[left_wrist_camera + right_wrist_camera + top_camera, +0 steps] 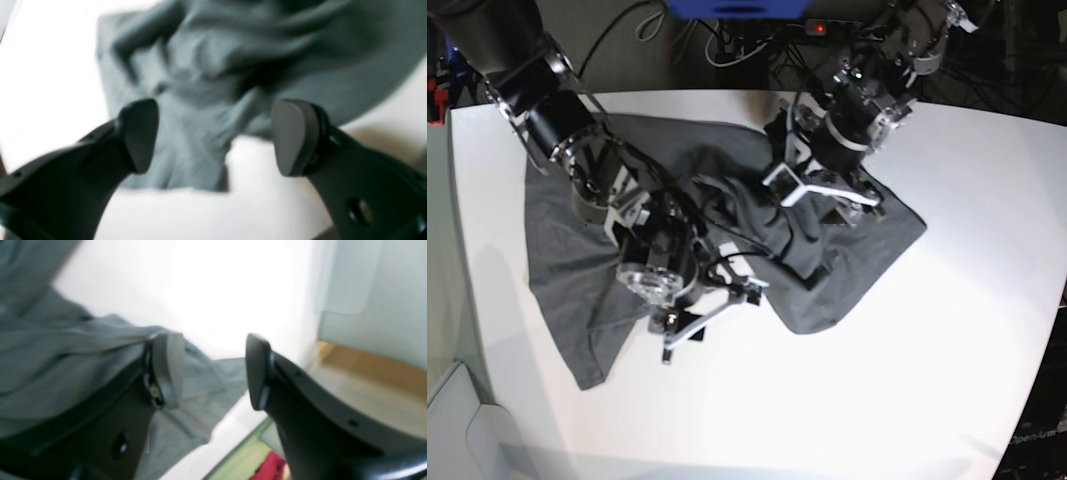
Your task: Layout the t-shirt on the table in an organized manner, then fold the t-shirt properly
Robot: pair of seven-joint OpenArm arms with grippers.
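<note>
T-shirt (pixel 727 215) lies crumpled across the far-left half of the counter (pixel 907 380), not yet spread. Best to pinch a hem corner and draw it outward over the bare near side. Left gripper (pixel 213 136) hovers released over a fold; right gripper (pixel 213 370) released, grasping nothing.

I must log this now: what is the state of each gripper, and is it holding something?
Left gripper: open, holding nothing, above the t-shirt.
Right gripper: open, nothing between its jaws, at the t-shirt's edge.
</note>
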